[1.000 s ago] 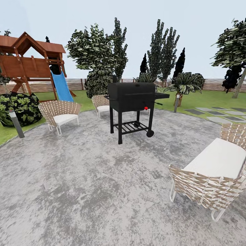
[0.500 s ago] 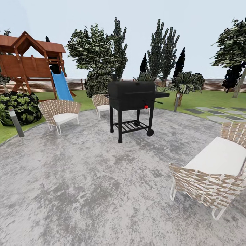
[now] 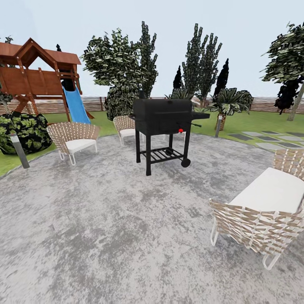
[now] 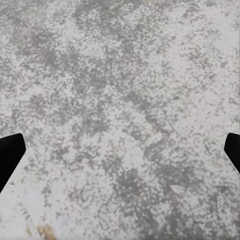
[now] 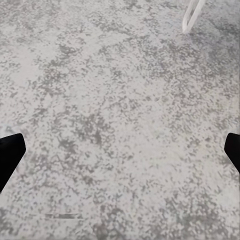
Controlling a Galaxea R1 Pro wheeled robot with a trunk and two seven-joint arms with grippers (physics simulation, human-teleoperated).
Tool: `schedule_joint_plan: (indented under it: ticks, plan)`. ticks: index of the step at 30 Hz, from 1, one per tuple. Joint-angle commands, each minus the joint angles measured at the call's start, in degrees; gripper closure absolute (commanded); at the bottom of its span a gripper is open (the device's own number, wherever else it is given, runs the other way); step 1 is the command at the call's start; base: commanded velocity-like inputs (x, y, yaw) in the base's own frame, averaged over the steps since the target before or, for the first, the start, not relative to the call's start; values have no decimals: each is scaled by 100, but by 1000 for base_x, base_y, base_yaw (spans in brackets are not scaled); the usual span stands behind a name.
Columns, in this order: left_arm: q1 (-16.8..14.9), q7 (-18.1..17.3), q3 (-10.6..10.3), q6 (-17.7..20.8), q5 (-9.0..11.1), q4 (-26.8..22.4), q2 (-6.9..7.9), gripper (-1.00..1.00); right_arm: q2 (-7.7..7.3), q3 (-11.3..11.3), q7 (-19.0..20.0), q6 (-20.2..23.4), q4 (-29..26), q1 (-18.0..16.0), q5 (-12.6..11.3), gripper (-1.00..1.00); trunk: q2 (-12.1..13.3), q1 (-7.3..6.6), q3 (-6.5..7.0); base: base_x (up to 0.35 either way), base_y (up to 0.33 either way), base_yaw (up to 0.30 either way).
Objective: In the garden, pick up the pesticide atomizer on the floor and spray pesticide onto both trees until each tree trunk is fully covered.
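The pesticide atomizer is out of view. In the head view I face a grey speckled patio in the garden, with lawn and a slatted wooden fence (image 3: 95, 103) behind it. Flat stone slabs of the floor (image 3: 270, 139) lie in the grass at the right. A tree with a bare slanted trunk (image 3: 297, 103) and a green crown stands at the far right edge. My left gripper (image 4: 120, 155) is open over bare patio, its dark fingertips (image 4: 10, 155) far apart. My right gripper (image 5: 120, 155) is open too, above the same paving.
A black grill on wheels (image 3: 164, 126) stands mid-patio. Woven chairs (image 3: 74, 141) sit at the left and behind the grill, and a woven sofa (image 3: 266, 211) at the right. A wooden playhouse with a blue slide (image 3: 38, 78), bushes, cypresses, a palm (image 3: 228, 105) and short lamp posts (image 3: 19, 150) ring the patio.
The whole head picture has shifted very slightly, so the camera has moved a little. The grill, the chairs and the trees stand where they were.
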Motion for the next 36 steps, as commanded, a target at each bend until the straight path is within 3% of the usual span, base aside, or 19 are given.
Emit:
schedule_joint_plan:
  ticks: [1,18,36]
  plan:
    - [-4,5,-5,-19,5,5,0,-100,0,0,-3,-18,4,-3,3,-100,-44,22,-24,0,0,0]
    - [-4,11,-2,-18,5,5,0,-100,0,9,-3,-18,4,-3,3,-100,-726,395,-340,0,0,0]
    - [-4,29,-2,-19,5,5,-8,-100,1,9,-3,-18,5,-3,12,-100,-1448,791,-818,0,0,0]
